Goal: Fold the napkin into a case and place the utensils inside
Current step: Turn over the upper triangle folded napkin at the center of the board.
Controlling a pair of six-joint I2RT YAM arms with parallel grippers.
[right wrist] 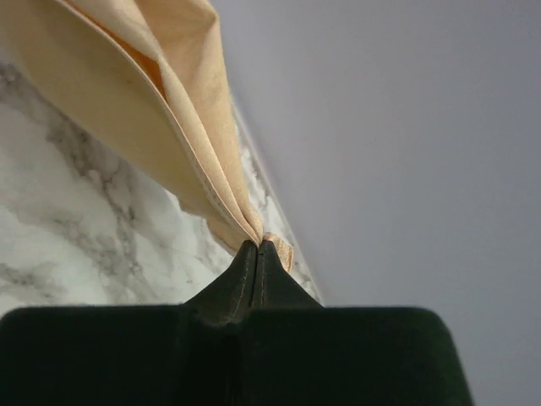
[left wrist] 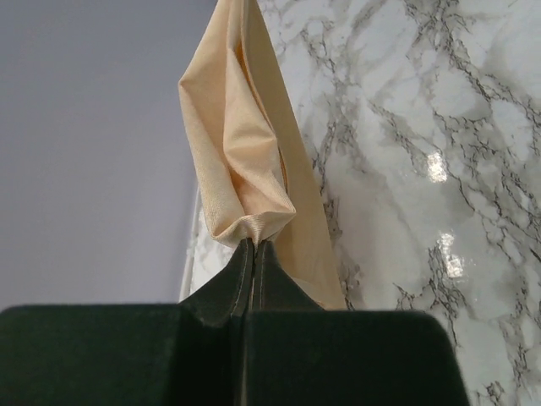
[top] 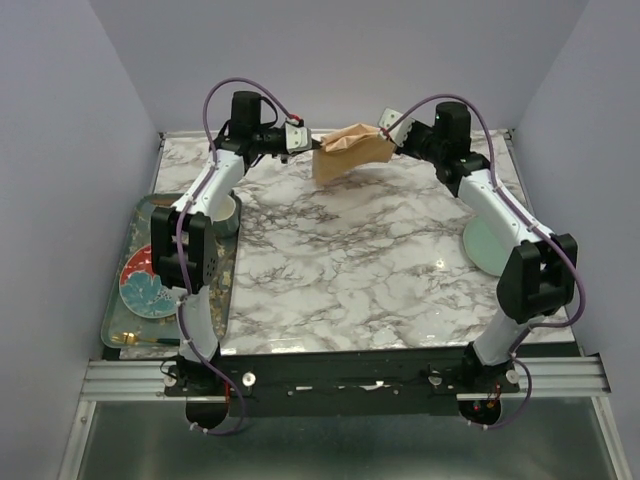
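We hold the napkin (top: pixel 350 152) at the upper centre of the frame, above the far edge of the worktop (top: pixel 350 270); left gripper (top: pixel 300 140) and right gripper (top: pixel 385 133) each pinch one end. We should draw it taut, then lower evenly so it lies flat.

My two arms match: the left arm (top: pixel 212 185) and right arm (top: pixel 495 205) have white link shells broken up by blocky black joint housings. A purple cable (top: pixel 215 100) loops off each, with thinner purple leads curling at the near bases. The left tool (left wrist: pixel 254 245) and right tool (right wrist: pixel 258 245) are matte black, tapering to thin wedge tips.
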